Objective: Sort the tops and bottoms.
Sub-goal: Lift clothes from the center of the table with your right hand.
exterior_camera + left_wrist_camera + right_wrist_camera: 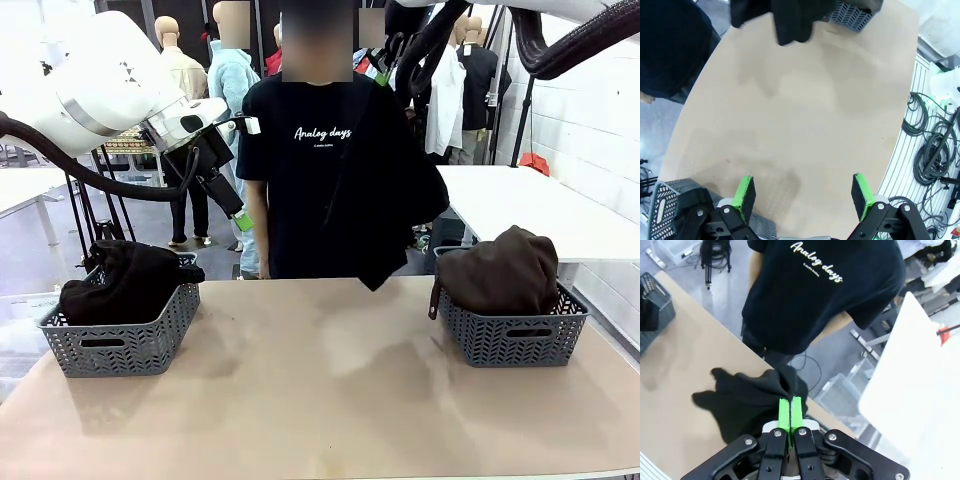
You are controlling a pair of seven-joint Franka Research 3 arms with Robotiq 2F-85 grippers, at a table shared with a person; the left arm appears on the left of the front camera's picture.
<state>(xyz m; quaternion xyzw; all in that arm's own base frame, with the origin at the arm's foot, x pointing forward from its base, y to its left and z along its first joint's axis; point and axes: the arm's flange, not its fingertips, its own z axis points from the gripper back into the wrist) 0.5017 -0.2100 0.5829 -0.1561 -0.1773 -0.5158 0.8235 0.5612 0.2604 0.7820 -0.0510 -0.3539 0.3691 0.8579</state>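
- The right gripper (790,412) is clamped on a black garment (747,402); the cloth hangs beneath it, over the table's (320,400) far edge.
- Just beyond the hanging garment stands a person (320,150) in a black T-shirt, very close to it.
- The left gripper (802,195) hovers with its jaws spread wide and empty, above bare tabletop.
- Below the left gripper, a grey basket (120,335) holds a black bundle (125,280).
- Below the right arm's side, another grey basket (515,330) holds a dark brown bundle (500,270).
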